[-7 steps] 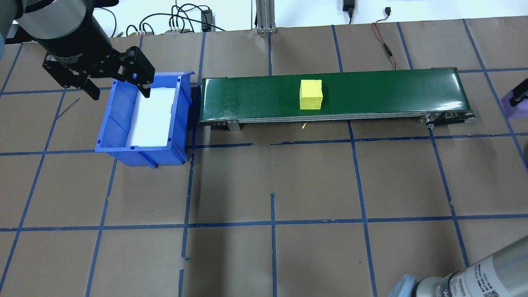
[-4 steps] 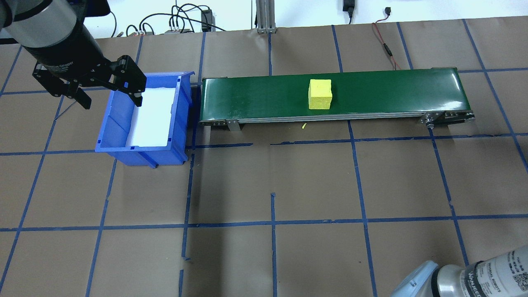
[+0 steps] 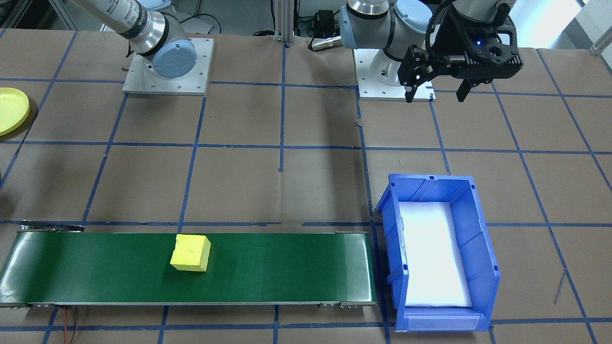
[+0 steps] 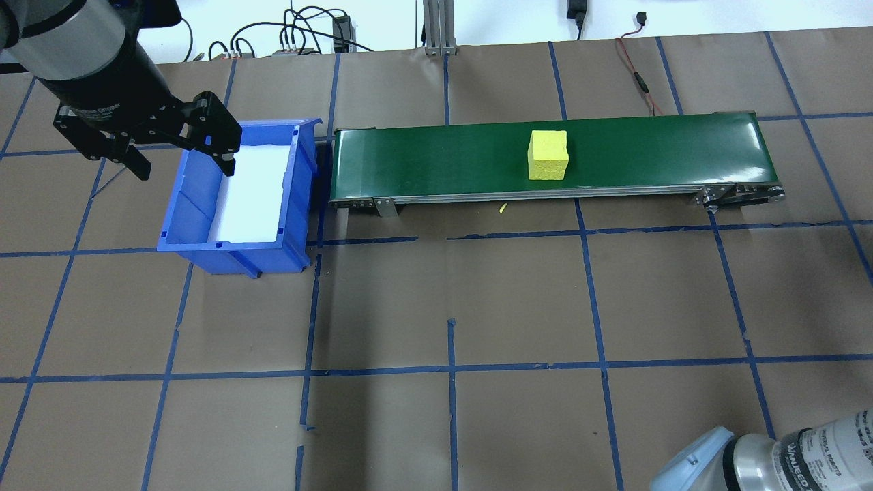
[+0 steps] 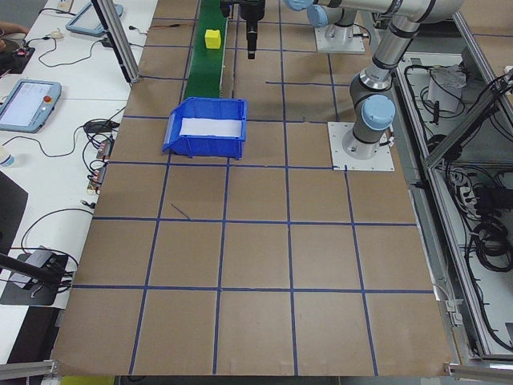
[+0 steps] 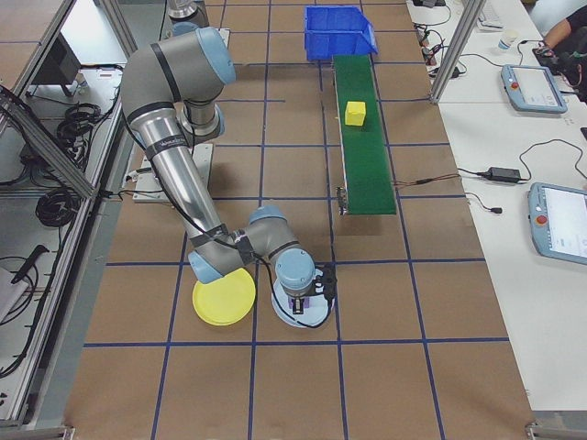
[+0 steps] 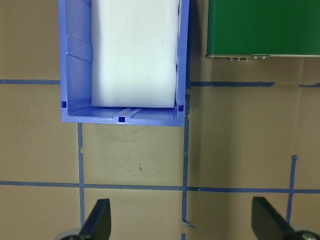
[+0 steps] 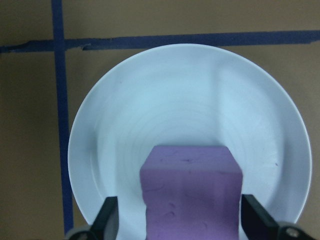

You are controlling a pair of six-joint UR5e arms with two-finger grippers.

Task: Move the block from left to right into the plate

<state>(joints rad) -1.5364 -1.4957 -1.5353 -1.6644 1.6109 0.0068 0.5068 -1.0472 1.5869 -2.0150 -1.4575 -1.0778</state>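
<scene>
The yellow block (image 4: pixel 548 155) has ridden further right along the green belt (image 4: pixel 436 164), nearing pickup. The right gripper (image 8: pixel 192 227) has released a purple block (image 8: pixel 190 192) on a pale-blue plate (image 8: pixel 125 150), jaws open. The left gripper (image 4: pixel 146 140) hangs open beside the bin (image 4: pixel 235 252).

Table (image 4: pixel 518 300) covered in brown paper with blue tape grid. On it: green conveyor (image 4: pixel 436 160), blue bin (image 4: pixel 235 249) just off its end, yellow plate (image 6: pixel 224 297) beside a pale blue plate (image 8: pixel 100 150), both arm base plates (image 3: pixel 167 86), thin red cable (image 4: pixel 638 75).
</scene>
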